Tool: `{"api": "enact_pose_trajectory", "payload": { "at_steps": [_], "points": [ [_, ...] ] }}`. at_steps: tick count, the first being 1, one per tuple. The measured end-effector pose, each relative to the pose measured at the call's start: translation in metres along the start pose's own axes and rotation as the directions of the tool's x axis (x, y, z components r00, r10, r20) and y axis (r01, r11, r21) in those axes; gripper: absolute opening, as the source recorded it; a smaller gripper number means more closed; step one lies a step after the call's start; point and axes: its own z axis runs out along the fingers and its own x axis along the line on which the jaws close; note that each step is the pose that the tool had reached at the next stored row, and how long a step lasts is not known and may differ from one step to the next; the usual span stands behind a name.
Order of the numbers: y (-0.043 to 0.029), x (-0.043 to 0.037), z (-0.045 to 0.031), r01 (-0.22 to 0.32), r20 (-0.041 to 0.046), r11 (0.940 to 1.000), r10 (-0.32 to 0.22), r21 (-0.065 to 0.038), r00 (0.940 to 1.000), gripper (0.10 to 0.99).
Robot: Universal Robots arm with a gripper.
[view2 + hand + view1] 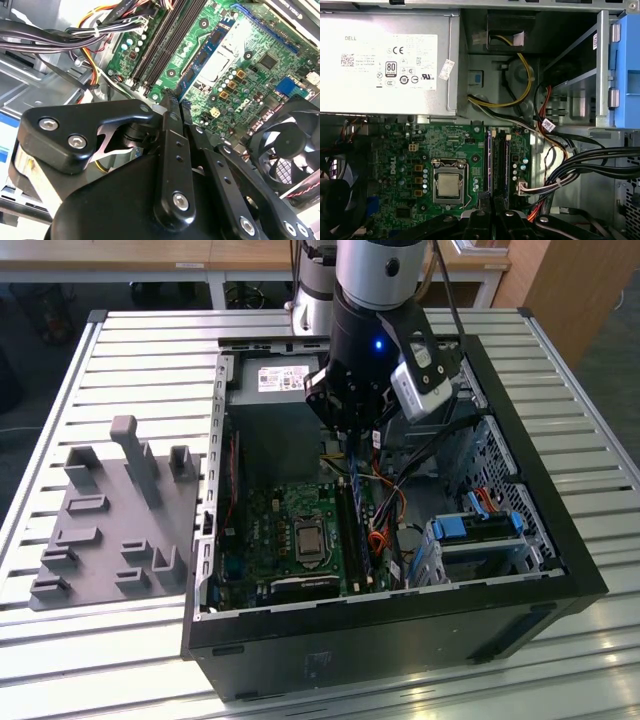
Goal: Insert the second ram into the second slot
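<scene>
Gripper (177,101) fingers closed together (narrow); second ram (205,56) seemingly seated just beyond them.

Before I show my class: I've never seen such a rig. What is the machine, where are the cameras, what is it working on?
One robot arm with a gripper. The exterior view looks on from off the arm: an open computer case lies on a slatted table, a grey tray beside it. Both wrist views come from cameras on the arm, looking into the case. The gripper hangs over the memory slots, where a blue ram stick stands beside the processor socket. Whether it grips the stick, I cannot tell.
</scene>
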Motion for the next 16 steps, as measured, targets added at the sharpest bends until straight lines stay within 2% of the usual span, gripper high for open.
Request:
{"api": "enact_pose_trajectory", "payload": {
  "at_steps": [16],
  "points": [
    [-0.0021,0.0,0.0059,0.0,-0.0008,1.0,0.0,0.0,1.0,0.137]
  ]
}}
